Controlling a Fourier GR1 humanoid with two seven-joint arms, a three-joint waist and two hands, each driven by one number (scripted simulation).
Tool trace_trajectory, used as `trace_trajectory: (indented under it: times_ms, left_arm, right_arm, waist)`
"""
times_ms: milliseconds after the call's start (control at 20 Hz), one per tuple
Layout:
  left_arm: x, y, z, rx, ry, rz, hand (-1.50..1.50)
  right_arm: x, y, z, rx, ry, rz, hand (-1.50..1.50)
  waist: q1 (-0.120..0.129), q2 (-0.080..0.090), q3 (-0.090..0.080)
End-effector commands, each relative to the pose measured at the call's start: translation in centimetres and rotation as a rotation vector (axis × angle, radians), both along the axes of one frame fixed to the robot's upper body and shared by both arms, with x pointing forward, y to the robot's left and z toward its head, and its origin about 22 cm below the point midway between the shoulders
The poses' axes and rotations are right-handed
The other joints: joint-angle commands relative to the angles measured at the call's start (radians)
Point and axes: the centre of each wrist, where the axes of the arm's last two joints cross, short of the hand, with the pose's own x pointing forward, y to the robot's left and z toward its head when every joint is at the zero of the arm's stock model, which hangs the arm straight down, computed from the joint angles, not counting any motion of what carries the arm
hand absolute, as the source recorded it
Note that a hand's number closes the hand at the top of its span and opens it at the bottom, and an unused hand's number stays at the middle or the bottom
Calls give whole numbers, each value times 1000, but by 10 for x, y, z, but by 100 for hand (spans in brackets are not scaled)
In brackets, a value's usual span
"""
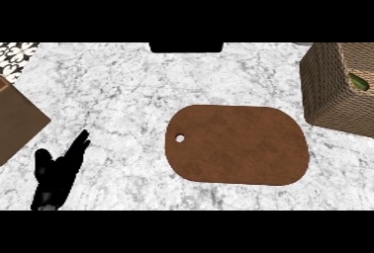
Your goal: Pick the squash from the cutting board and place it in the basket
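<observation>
A brown cutting board (237, 145) with a small hole near its left edge lies bare on the marble counter. At the right edge stands a woven basket (330, 91). A green and yellow squash (358, 82) shows inside it, against the picture's right edge. My left hand (58, 170) rests open at the lower left, fingers straight and pointing up and to the right, well apart from the board. My right hand does not show.
A brown wooden box (16, 121) sits at the left edge, close above my left hand. A dark rectangular object (185, 47) lies at the counter's far edge. White marble counter (116, 99) spreads between box and board.
</observation>
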Motion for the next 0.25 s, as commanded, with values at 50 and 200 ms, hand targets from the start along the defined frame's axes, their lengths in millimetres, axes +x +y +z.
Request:
trace_trajectory:
  times_ms: [50,200]
  left_arm:
    - [-23,-1,-33,8,142,36,0]
    - [-18,-5,-27,-16,134,49,0]
  right_arm:
    - [-35,-35,14,50,-56,-98,-150]
    - [-69,-62,20,53,-48,-109,-150]
  waist:
    - [-8,11,-12]
    - [-16,10,-11]
